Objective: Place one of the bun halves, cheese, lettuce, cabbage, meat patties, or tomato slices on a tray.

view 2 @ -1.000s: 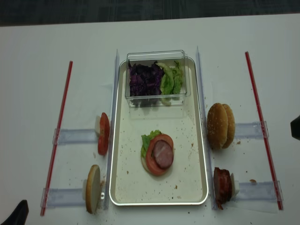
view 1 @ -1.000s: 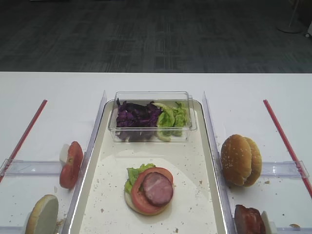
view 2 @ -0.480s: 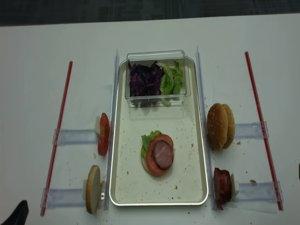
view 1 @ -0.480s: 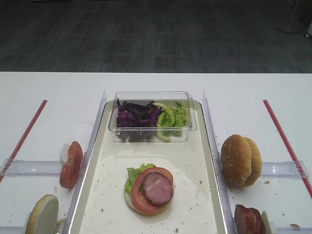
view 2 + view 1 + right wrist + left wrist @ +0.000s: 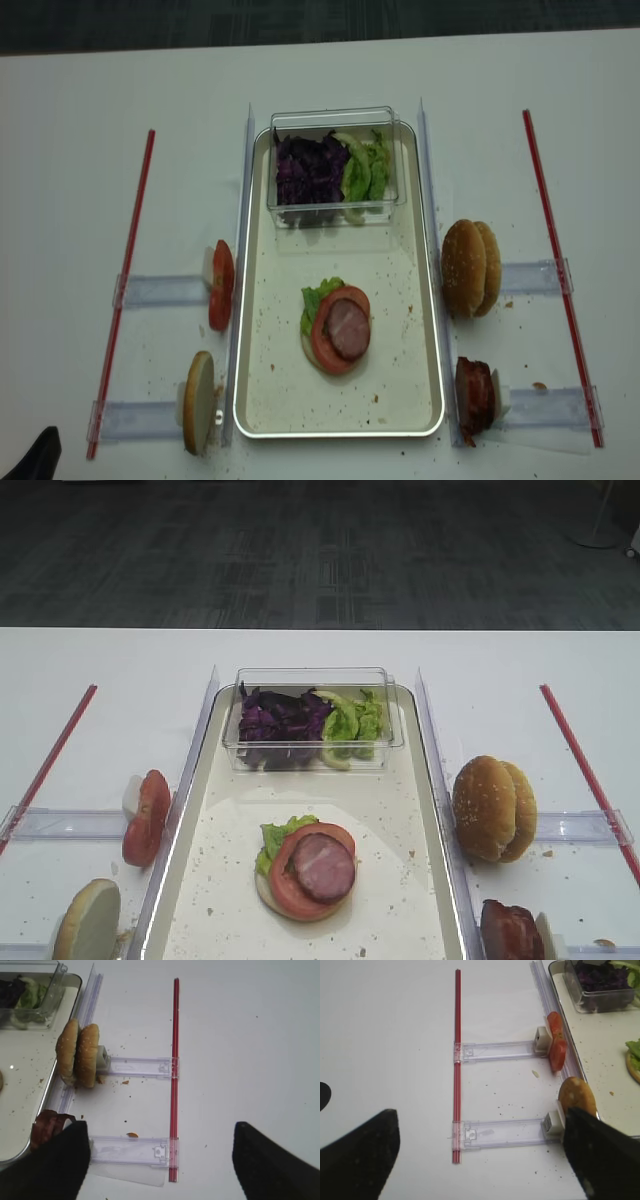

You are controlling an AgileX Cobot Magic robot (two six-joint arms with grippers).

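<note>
The silvery tray (image 5: pixel 262 400) holds a stack: bun half, lettuce (image 5: pixel 318 297), tomato slice (image 5: pixel 322 345) and meat patty (image 5: pixel 349 329) on top. Purple cabbage (image 5: pixel 308 170) and more lettuce (image 5: pixel 366 170) fill a clear box. Two bun halves (image 5: pixel 470 268) and meat patties (image 5: pixel 473 397) stand right of the tray. Tomato slices (image 5: pixel 221 285) and one bun half (image 5: pixel 198 402) stand to its left. No cheese shows. My left gripper (image 5: pixel 480 1160) is open over the left rack, with one fingertip (image 5: pixel 38 452) showing in the overhead corner. My right gripper (image 5: pixel 162 1165) is open over the right rack, holding nothing.
Red strips (image 5: pixel 125 280) (image 5: pixel 558 270) run along both sides of the white table. Clear plastic rails (image 5: pixel 160 291) (image 5: pixel 535 277) prop up the standing food. The clear box (image 5: pixel 335 118) sits at the tray's far end. Crumbs speckle the tray and table.
The right gripper's dark tip, seen earlier at the right edge of the overhead view, has slid down and out of that view. Food and left gripper have not moved.
</note>
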